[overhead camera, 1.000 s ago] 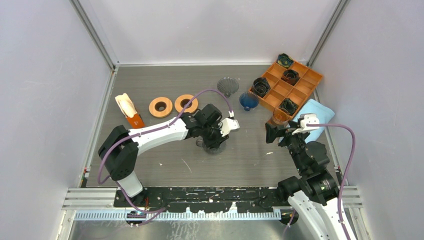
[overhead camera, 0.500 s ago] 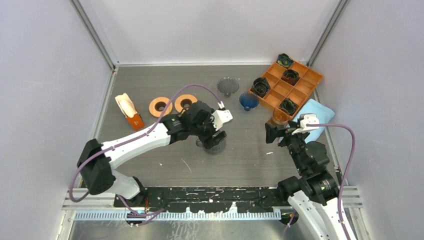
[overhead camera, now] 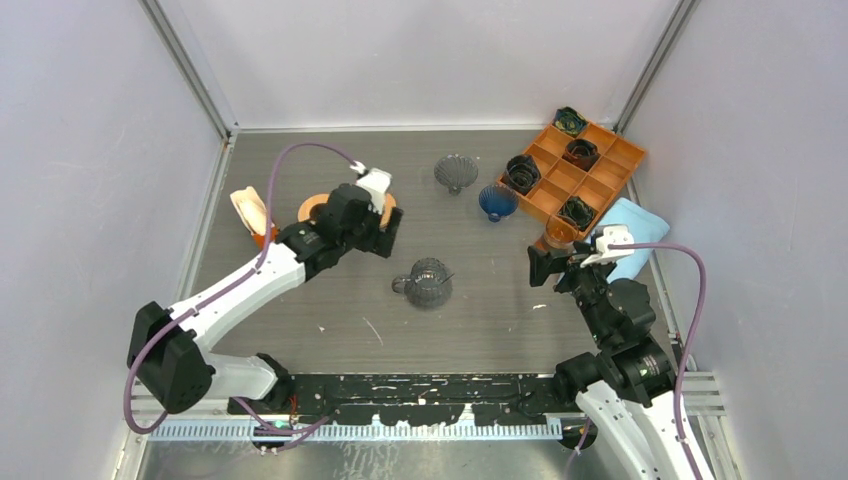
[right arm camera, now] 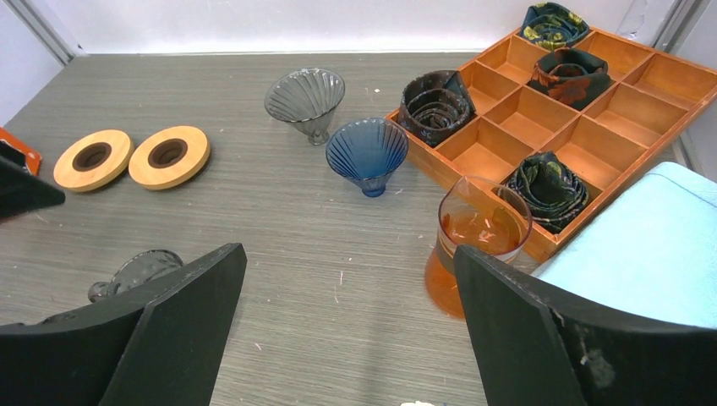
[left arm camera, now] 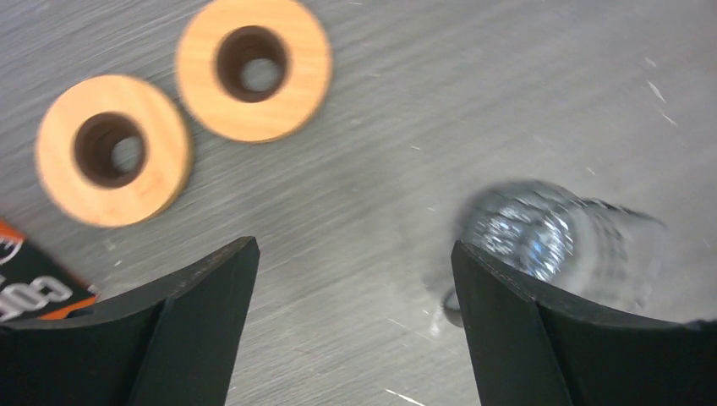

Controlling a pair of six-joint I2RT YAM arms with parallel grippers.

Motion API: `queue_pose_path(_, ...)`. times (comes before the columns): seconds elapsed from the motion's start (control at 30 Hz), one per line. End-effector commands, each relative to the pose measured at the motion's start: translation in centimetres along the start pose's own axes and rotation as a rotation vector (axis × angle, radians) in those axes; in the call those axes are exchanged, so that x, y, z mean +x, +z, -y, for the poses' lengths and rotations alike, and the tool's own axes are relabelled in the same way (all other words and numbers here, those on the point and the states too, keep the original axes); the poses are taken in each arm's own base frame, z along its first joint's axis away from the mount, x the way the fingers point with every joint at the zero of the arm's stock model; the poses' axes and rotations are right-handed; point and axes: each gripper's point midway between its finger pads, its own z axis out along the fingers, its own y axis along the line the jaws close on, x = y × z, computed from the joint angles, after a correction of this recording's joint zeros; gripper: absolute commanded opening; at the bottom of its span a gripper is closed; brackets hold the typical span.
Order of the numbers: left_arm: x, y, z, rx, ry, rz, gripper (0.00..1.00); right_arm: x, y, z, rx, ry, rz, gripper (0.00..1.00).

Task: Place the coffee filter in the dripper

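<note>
while the left claw [left arm camera: 353,250] gapes wide, the coffee filter [overhead camera: 249,208] stands apart at its left.

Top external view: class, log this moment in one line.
left gripper: open, empty, near wooden rings | right gripper: open, empty | glass dripper: no filter inside | filter pack: untouched

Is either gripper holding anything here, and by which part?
Nothing is held: the left gripper and the right gripper both stand open with empty jaws.
</note>
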Motion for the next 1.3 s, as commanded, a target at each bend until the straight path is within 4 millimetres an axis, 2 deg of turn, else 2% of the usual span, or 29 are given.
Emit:
queue_pose_path(0.0,-1.7,0.3,-5.1,-0.202,-0.234,0.075,0.9,-1.4,0.2,-0.4,-0.018,-0.011,0.031,1.0)
queue_pose_path(0.13,-0.6,1.5,-8.6,-0.286,-0.369,0.031,0.91,-1.2,0.3,-0.5,-0.02,-0.012,0.021,1.0)
queue_pose_path(0.33,0.7,3.8,-13.0,-0.369,-0.438,-0.045,0.9,-0.8,0.6,-0.6,-0.021,-0.018,0.0,1.0)
queue_pose_path(0.47,1.7,5.4,-15.2,-0.386,-0.455,-0.108,0.88,-0.6,0.7,-0.5,-0.018,-0.021,-0.006,1.0)
queue_pose_path(0.57,2.8,6.2,-17.0,-0.416,-0.478,-0.159,0.83,-0.5,0.8,-0.4,-0.012,-0.021,-0.011,1.0)
queue_pose_path(0.77,3.6,6.8,-20.4,-0.481,-0.491,-0.223,0.77,-0.4,0.8,-0.3,-0.005,-0.024,-0.017,1.0)
queue_pose_path(1.1,4.9,8.0,-24.4,-0.543,-0.466,-0.322,0.73,-0.3,0.9,-0.2,0.0,-0.027,-0.025,1.0)
queue_pose_path(1.27,6.3,9.2,-25.0,-0.509,-0.486,-0.38,0.68,-0.3,0.9,-0.1,0.008,-0.027,-0.024,1.0)
